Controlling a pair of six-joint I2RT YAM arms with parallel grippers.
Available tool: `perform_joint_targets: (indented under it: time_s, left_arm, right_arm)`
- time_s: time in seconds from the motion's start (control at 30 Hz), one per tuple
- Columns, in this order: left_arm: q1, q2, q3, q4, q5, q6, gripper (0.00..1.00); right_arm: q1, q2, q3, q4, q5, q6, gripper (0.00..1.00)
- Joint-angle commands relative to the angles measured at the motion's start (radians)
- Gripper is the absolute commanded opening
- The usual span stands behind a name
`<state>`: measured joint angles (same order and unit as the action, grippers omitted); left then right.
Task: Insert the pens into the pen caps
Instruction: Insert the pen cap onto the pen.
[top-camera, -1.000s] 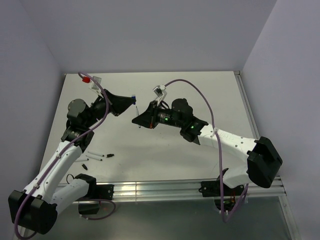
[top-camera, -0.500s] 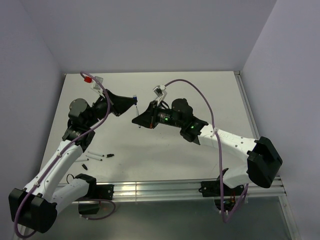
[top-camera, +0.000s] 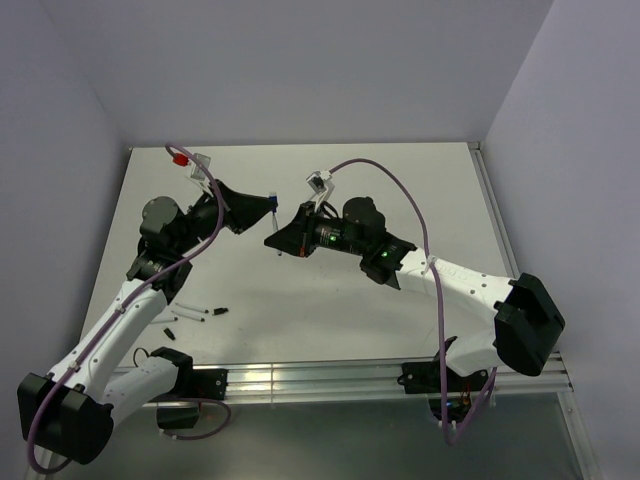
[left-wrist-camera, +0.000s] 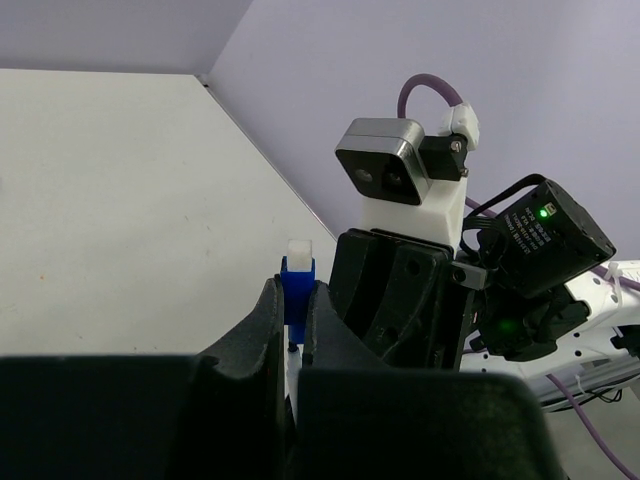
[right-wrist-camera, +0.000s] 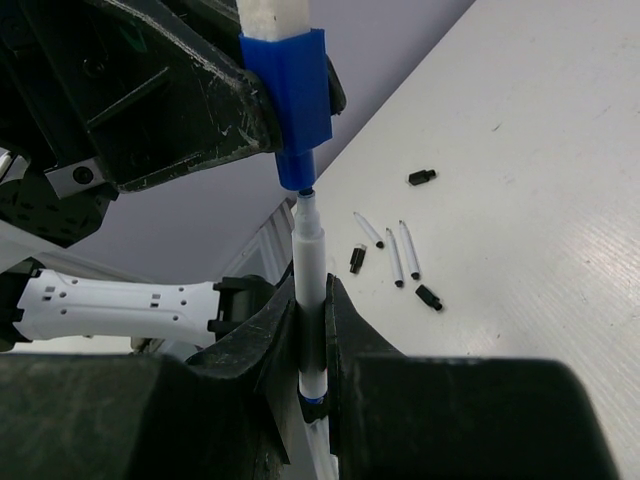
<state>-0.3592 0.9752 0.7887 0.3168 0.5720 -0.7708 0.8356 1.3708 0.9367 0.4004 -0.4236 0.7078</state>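
Blue cap (right-wrist-camera: 290, 90) is being pinched by left gripper (left-wrist-camera: 293, 300); pen (right-wrist-camera: 308, 250) is being clamped by right gripper (right-wrist-camera: 312, 300), tip at cap mouth.

**Colour rundown**

Cap (right-wrist-camera: 290, 95) in left hand (left-wrist-camera: 292, 320): blue, with a white piece on top. Pen (right-wrist-camera: 308, 270) in right hand (right-wrist-camera: 310, 310): white barrel, blue tip. Both hands matte black. Loose pens (right-wrist-camera: 390, 250): white, dark tips. Loose caps (right-wrist-camera: 421, 177): black. Surface (top-camera: 300, 300) off-white, walls (top-camera: 300, 70) pale lavender. Cables (top-camera: 380, 165) purple. Arm links white, joints black. Green light (top-camera: 330, 238) on right wrist, red tag (top-camera: 178, 158) on left.
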Motion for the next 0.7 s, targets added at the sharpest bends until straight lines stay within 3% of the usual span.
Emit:
perform_joint_targets:
  time_s: [0.0, 0.67]
  left_arm:
    - [-0.007, -0.003, 0.006, 0.030, 0.014, 0.021, 0.00]
    - [-0.015, 0.005, 0.009, 0.019, 0.005, 0.030, 0.00]
  right_arm:
    - [0.007, -0.044, 0.022, 0.018, 0.031, -0.021, 0.00]
    - [0.005, -0.061, 0.017, 0.003, 0.042, -0.027, 0.00]
